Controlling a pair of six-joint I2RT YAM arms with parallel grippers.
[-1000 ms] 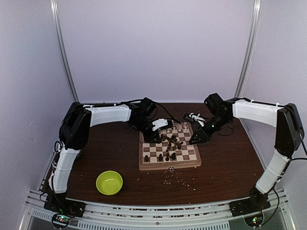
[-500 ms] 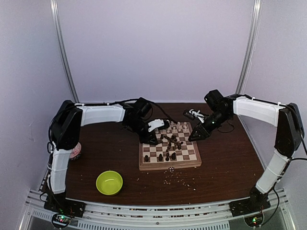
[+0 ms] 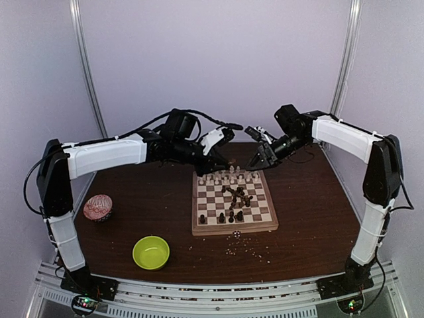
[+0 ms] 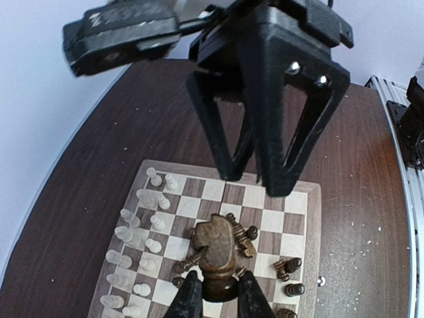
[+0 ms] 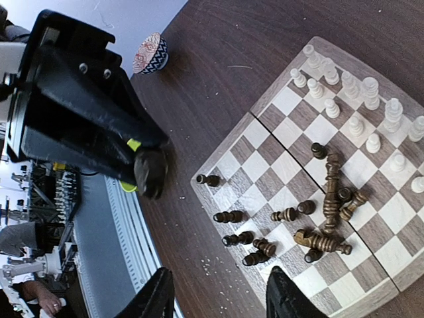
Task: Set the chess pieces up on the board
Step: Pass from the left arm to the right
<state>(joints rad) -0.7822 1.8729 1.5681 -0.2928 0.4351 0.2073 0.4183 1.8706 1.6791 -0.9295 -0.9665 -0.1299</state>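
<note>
Left claw (image 4: 217, 283): clenched on one dark-brown turned wooden chess piece (image 4: 215, 248), held aloft. Right claw (image 5: 221, 273): released, jaws wide. Square checked wooden board with tan rim (image 4: 316, 225) lies beneath both claws.

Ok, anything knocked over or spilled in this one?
Yes: several dark pieces lie toppled in a heap on the board while the cream pieces stand upright; pale crumbs litter the table at its near edge.
</note>
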